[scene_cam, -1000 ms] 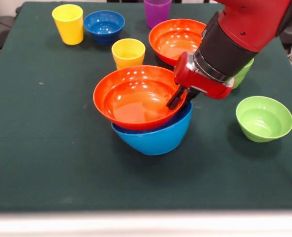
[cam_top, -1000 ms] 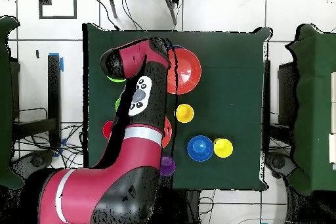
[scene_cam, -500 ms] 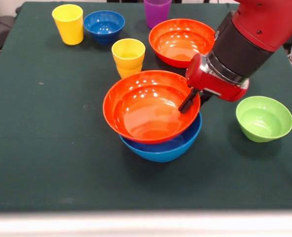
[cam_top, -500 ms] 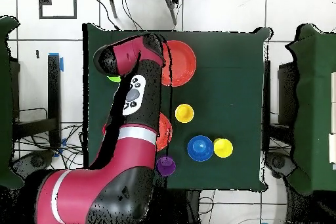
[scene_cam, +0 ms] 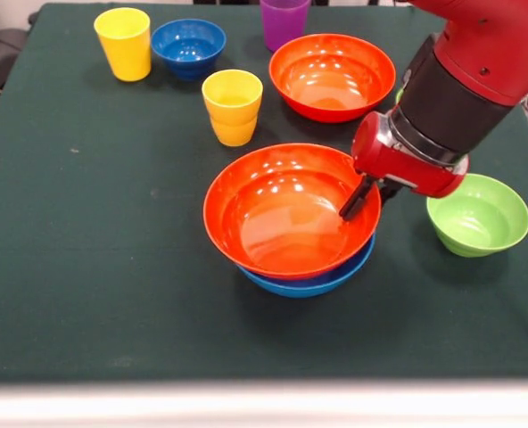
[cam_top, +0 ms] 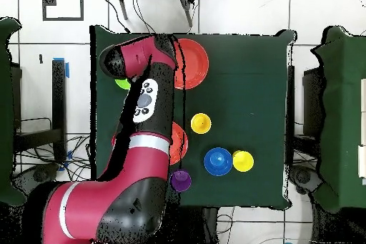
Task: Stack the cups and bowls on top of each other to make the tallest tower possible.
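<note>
A large orange-red bowl sits nested in the large light-blue bowl, near the table's middle. Only the blue bowl's front rim shows under it. My gripper is shut on the orange-red bowl's right rim, with one dark finger inside the bowl. A second orange-red bowl stands behind it. The yellow-orange cup stands upright to the left of that bowl. In the overhead view the arm covers the gripper.
At the far edge stand a yellow cup, a small dark blue bowl and a purple cup. A small lime green bowl sits right of the gripper.
The gripper has moved right and toward the camera with the orange-red bowl. The light-blue bowl, tilted before, now lies level, and the orange-red bowl sits deeper in it.
</note>
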Robot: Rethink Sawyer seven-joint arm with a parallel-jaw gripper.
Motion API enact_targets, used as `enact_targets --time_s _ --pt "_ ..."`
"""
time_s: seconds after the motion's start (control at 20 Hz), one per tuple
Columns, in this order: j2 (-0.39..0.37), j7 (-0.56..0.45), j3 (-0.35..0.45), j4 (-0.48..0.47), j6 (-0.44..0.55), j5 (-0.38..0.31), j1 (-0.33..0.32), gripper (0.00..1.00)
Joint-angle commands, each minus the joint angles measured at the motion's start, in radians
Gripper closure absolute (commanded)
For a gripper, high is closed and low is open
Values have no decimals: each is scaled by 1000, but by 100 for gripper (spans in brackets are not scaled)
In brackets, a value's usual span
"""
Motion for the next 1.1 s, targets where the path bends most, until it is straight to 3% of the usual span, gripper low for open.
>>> enact_targets --time_s 0.05,0.45,0.5,0.9,1.1 --pt "50 202 48 14 -45 15 12 100" --pt "104 213 30 -11 -11 21 20 100" --pt "113 225 16 -18 13 31 25 0" --pt "118 167 23 -37 36 47 20 0" --pt "106 234 50 4 16 110 3 0"
